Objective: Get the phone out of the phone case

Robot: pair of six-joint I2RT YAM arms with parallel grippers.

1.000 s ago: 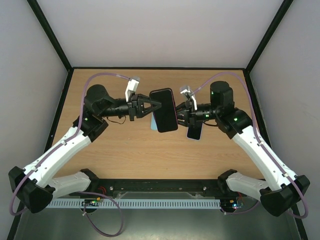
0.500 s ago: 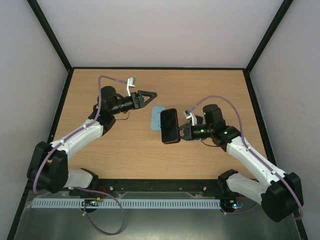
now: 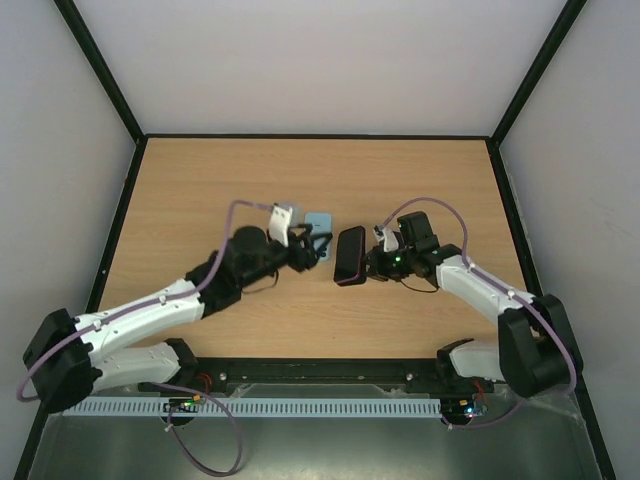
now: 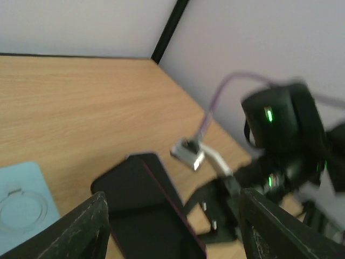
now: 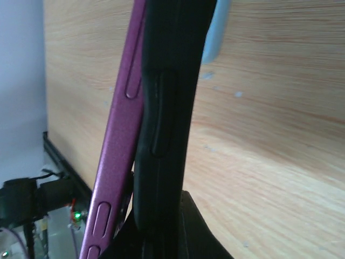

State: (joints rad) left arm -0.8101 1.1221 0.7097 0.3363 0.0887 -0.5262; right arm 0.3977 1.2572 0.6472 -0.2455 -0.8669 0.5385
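Note:
My right gripper [image 3: 372, 262] is shut on the black phone case [image 3: 350, 256] and holds it on edge just above the table's middle. In the right wrist view the phone's purple edge [image 5: 119, 135] runs alongside the black case [image 5: 168, 108], only the case going down between my right gripper's [image 5: 159, 221] jaws. My left gripper [image 3: 316, 250] is open just left of the phone. Its fingers [image 4: 81, 229] stand wide apart, and the dark phone face [image 4: 143, 202] lies ahead between them, untouched.
A pale blue flat piece with a ring on it [image 3: 318, 222] lies on the wooden table [image 3: 200, 190] just behind my left gripper, and shows at the left wrist view's lower left [image 4: 21, 199]. Black frame rails edge the table.
My left gripper let go of the phone, then came partway down, open. The right gripper closed and carried the cased phone down toward the table.

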